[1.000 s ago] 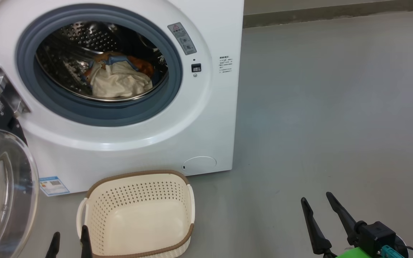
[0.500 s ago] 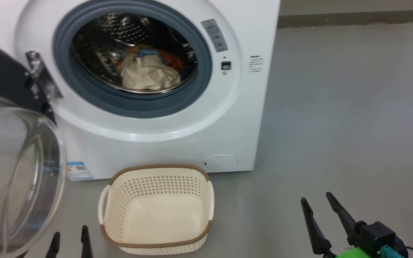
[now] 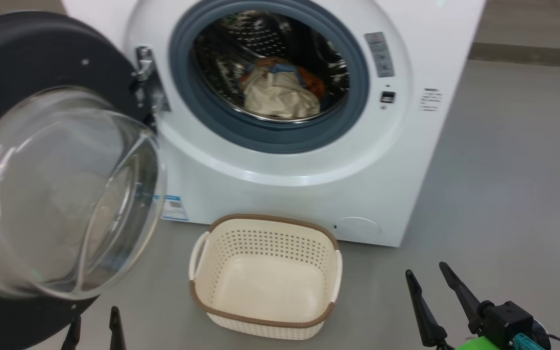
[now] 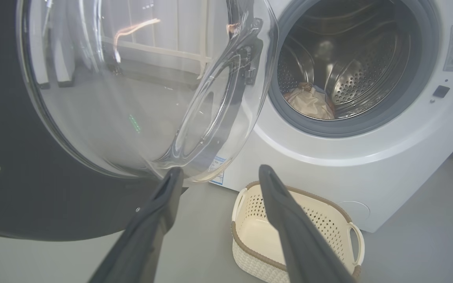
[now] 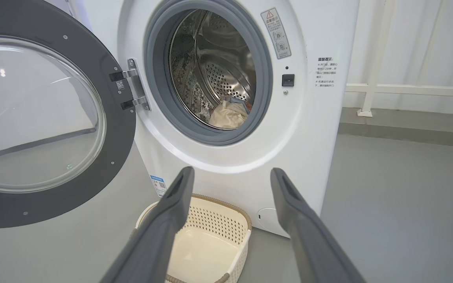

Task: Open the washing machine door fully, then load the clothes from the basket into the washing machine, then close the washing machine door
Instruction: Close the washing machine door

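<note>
the washing machine door [image 3: 32,53] stands swung wide open at the left of the washing machine [image 3: 309,194]. it hangs on its metal hinge [image 3: 146,73] with its inner face turned toward the robot, and the clear glass bowl [image 3: 61,194] bulges out of the black ring. the round opening is uncovered, ringed by the grey gasket [image 3: 358,121]. inside, the clothes [image 3: 280,92] lie in a heap at the bottom of the perforated steel drum [image 3: 255,34]: a cream garment in front, with bits of blue and orange showing behind it. the basket [image 3: 270,243] sits on the grey floor [image 3: 503,194] just in front of the machine, below the opening, its bare cream bottom showing. the round cap [image 3: 358,227] is just behind its right corner, and the blue label sticker [image 3: 173,206] is off to its left, beside the edge of the glass. the left gripper [image 3: 95,315] is low at the lower left, its tips just under the door's bottom rim, fingers parted with nothing between them. in the left wrist view one fingertip lines up with the lower edge of the glass bowl, and whether it touches cannot be told. the right gripper [image 3: 426,269] is at the lower right over bare floor, apart from the basket and the machine, its fingers spread and holding nothing.
</note>
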You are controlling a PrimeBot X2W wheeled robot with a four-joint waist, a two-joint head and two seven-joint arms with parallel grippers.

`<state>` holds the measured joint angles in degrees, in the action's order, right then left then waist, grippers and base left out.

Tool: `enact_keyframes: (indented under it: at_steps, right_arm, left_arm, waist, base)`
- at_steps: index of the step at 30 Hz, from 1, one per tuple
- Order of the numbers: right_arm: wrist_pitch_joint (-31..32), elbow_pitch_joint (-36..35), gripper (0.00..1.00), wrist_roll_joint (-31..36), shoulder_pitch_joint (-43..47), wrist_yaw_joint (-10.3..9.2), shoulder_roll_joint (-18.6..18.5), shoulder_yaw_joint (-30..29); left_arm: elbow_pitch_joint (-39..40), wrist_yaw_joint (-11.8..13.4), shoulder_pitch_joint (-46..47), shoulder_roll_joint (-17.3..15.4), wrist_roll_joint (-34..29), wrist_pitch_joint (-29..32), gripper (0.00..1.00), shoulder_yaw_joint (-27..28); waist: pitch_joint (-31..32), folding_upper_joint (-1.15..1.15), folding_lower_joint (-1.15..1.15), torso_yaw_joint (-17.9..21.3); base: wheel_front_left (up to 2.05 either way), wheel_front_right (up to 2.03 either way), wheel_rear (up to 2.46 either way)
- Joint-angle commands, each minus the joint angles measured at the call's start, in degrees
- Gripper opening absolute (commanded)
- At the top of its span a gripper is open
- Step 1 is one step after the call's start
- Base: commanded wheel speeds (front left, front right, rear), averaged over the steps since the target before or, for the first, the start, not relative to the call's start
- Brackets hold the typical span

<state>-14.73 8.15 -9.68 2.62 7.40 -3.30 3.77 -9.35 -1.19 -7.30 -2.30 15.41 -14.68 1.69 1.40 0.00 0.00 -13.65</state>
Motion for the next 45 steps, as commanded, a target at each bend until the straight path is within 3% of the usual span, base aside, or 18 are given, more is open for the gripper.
enact_keyframes:
  at_steps: [1,6,15,36,38,45]
  right_arm:
    - [-0.3,-1.2,1.00,-0.3,-1.4,0.09,-0.2,1.7]
    - [-0.3,-1.1,1.00,-0.4,-1.2,0.09,-0.2,1.8]
    - [-0.3,-1.1,1.00,-0.7,-0.8,0.09,-0.1,2.0]
    - [-0.3,-0.1,1.00,-0.8,-3.0,0.09,-0.1,3.4]
    - [-0.3,0.0,1.00,-0.8,-3.1,0.09,-0.1,3.5]
    - [-0.3,0.2,1.00,-1.0,-3.1,0.09,-0.1,3.7]
  left_arm:
    - [1.0,0.4,1.0,-0.6,-0.5,-0.3,1.00,1.8]
    - [1.1,0.6,0.7,-0.6,-0.7,-0.3,1.00,1.6]
    - [1.2,0.8,0.5,-0.6,-0.8,-0.3,1.00,1.6]
    - [2.2,1.0,0.6,-0.6,-0.3,-0.3,1.00,3.0]
    - [1.9,0.9,0.6,-0.6,-0.1,-0.3,0.00,3.0]
    - [1.4,0.6,0.6,-0.6,0.2,-0.3,0.00,3.1]
  waist:
    - [0.9,0.00,0.00,-4.4]
    - [1.5,0.00,0.00,-8.5]
    - [2.0,0.00,0.00,-12.2]
    - [0.9,0.00,0.00,-14.3]
    - [0.9,0.00,0.00,-14.3]
    - [1.0,0.00,0.00,-14.2]
  base:
    - [0.00,0.00,0.00]
    - [0.00,0.00,0.00]
    - [0.00,0.00,0.00]
    - [0.00,0.00,0.00]
    - [0.00,0.00,0.00]
    - [0.00,0.00,0.00]
